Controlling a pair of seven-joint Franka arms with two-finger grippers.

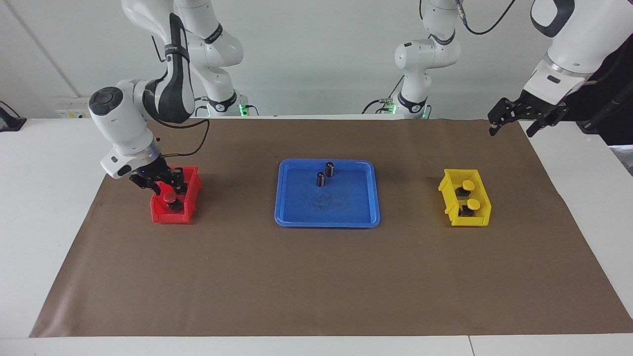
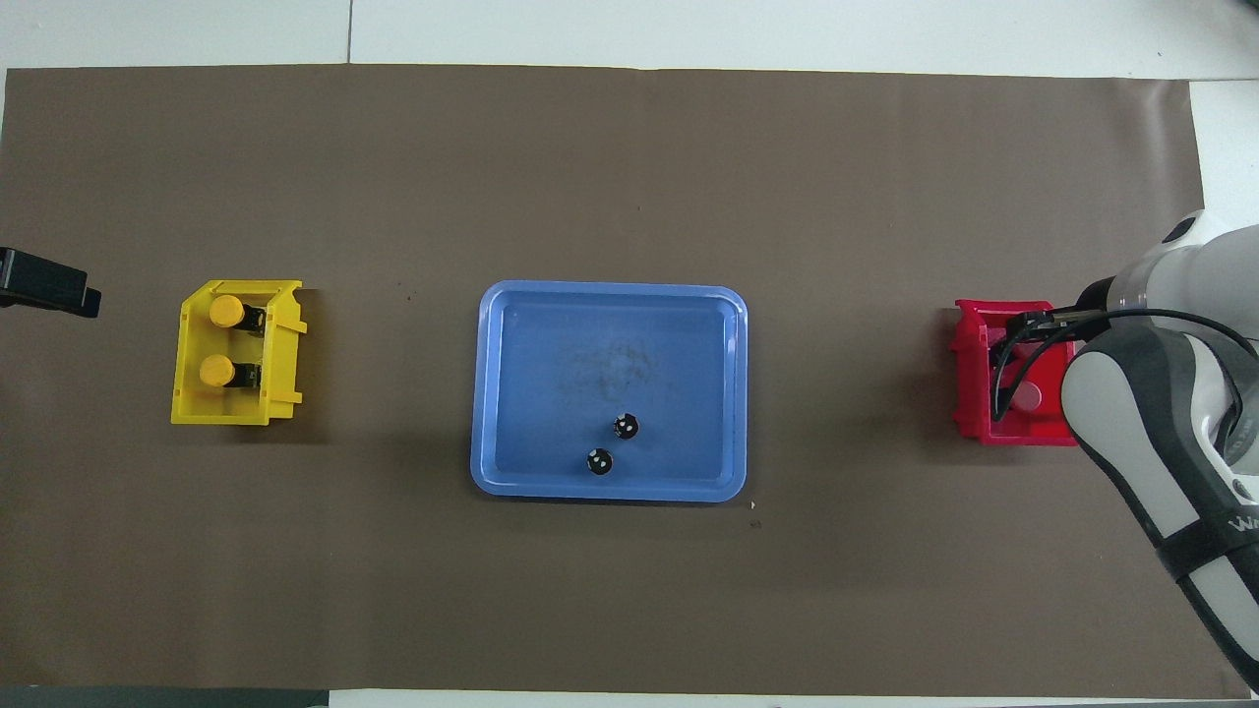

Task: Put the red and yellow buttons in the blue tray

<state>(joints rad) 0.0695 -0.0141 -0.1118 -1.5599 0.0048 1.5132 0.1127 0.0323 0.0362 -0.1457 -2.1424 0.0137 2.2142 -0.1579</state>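
Observation:
One red button (image 1: pixel 170 198) sits in the small red bin (image 1: pixel 159 216), also seen in the overhead view (image 2: pixel 1028 395). My right gripper (image 1: pixel 167 187) is above that bin, open, just over the button. The other red button is hidden under it. In the overhead view the right arm covers part of the red bin (image 2: pixel 974 393). Two yellow buttons (image 1: pixel 468 185) (image 1: pixel 474 203) sit in the small yellow bin (image 1: pixel 452 195). The blue tray (image 1: pixel 326 222) lies in the middle of the mat. My left gripper (image 1: pixel 512 129) waits open, raised over the middle of the mat's edge at the left arm's end.
Two dark capless cylinders (image 1: pixel 330 169) (image 1: pixel 321 179) stand in the blue tray's half nearer the robots, also seen from overhead (image 2: pixel 626 426) (image 2: pixel 599 460). The yellow bin (image 2: pixel 192 393) and its buttons (image 2: pixel 225 311) (image 2: pixel 216 371) lie toward the left arm's end. A brown mat (image 1: pixel 316 287) covers the table.

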